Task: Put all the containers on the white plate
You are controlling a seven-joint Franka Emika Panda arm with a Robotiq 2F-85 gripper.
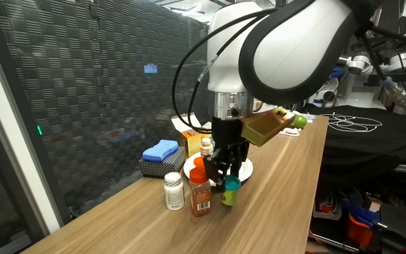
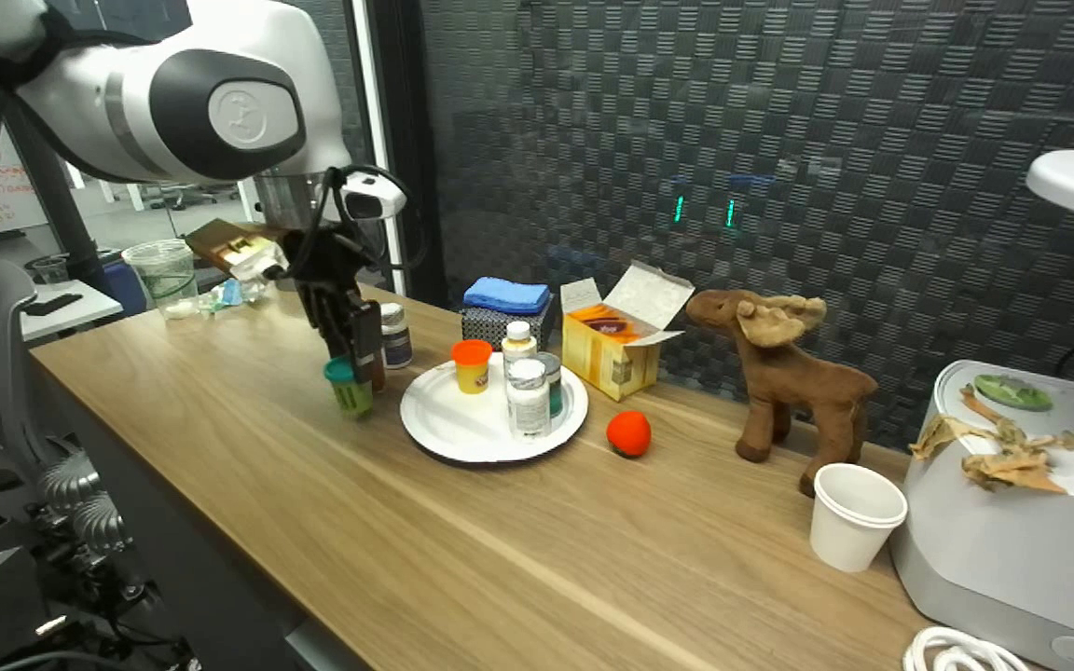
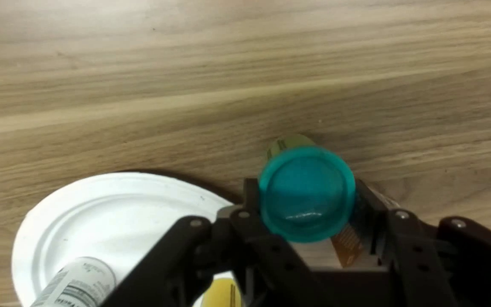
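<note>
My gripper [image 3: 306, 194] is shut on the green cup with a teal lid [image 3: 307, 213], one finger against each side of the lid. The cup leans slightly; whether its base touches the table I cannot tell. Close beside it stand an orange-brown jar with a red lid [image 1: 200, 197] and a white pill bottle [image 1: 174, 193], both upright on the wood. The white plate [image 2: 434, 433] carries a yellow tub with an orange lid [image 2: 473, 371], a white bottle [image 2: 529, 405], a white-capped bottle [image 2: 518, 343] and a partly hidden green bottle [image 2: 554, 384].
Behind the plate are an open yellow carton box [image 2: 602, 359] and a blue block [image 2: 506, 295] on a dark patterned box [image 2: 486, 328]. A red ball [image 2: 629, 432] lies beside the plate. Farther along stand a plush moose [image 2: 793, 387], paper cups [image 2: 849, 527] and a grey appliance [image 2: 1012, 559].
</note>
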